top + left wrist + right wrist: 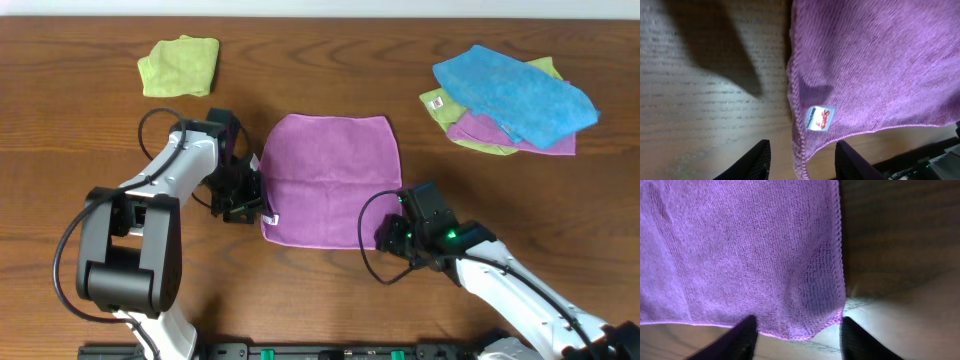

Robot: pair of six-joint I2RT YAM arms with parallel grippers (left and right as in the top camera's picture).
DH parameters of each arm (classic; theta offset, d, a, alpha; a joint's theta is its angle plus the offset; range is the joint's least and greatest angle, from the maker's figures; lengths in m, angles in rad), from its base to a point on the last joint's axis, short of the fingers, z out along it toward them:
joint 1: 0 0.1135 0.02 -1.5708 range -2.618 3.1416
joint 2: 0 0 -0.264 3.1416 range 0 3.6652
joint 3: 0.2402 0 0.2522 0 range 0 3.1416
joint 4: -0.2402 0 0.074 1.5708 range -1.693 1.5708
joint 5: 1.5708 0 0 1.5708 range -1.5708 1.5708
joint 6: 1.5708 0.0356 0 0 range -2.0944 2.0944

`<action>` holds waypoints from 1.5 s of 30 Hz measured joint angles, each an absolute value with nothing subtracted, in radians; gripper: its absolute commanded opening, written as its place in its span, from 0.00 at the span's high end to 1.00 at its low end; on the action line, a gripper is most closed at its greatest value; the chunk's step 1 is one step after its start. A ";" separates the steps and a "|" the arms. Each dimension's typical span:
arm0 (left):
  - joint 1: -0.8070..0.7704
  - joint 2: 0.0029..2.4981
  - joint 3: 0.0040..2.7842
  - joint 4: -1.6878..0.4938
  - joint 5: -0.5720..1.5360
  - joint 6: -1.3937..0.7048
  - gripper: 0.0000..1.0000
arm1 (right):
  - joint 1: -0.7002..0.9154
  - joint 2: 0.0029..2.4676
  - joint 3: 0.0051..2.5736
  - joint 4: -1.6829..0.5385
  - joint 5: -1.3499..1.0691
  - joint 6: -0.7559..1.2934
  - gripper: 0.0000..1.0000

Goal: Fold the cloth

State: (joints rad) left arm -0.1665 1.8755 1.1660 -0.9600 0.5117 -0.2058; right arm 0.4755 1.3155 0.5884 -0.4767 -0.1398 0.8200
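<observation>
Observe that the cloth [330,180] lies flat mid-tabletop [80,130], with left tool [802,146] and right tool [797,323], both spread, each straddling a near corner so you can pinch and fold away.

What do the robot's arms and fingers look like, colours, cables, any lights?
Both arms have white shells with black joints: left arm, right arm. Thin black cables loop alongside each. The fingers are black and tapered. A green light glows on the right wrist.

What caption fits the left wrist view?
Left gripper straddles the tagged corner of the purple cloth on the wooden table.
</observation>
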 measured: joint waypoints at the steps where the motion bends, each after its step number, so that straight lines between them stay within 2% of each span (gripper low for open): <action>1: -0.167 1.876 1.166 -0.960 0.512 -0.206 0.57 | 0.476 1.316 0.588 -0.477 -0.141 0.818 0.53; 11: -0.169 1.876 1.159 -0.960 0.512 -0.206 0.57 | 0.476 1.316 0.548 -0.474 -0.136 0.811 0.51; 16: -0.183 1.876 1.156 -0.939 0.512 -0.212 0.57 | 0.476 1.316 0.540 -0.438 -0.122 0.794 0.57; 25: -0.200 1.876 1.156 -0.927 0.512 -0.237 0.57 | 0.476 1.316 0.536 -0.419 -0.077 0.780 0.58; 40: -0.217 1.876 1.153 -1.021 0.513 -0.269 0.61 | 0.476 1.316 0.514 -0.344 -0.006 0.773 0.56; 43: -0.226 1.876 1.151 -1.000 0.513 -0.278 0.61 | 0.476 1.316 0.505 -0.331 -0.004 0.765 0.65; 45: -0.242 1.876 1.150 -0.971 0.513 -0.290 0.61 | 0.476 1.316 0.503 -0.316 -0.003 0.760 0.65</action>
State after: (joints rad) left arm -0.2417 1.8755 1.1496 -0.9714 0.5129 -0.2901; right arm 0.4755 1.3155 0.5026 -0.3164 -0.0029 0.7601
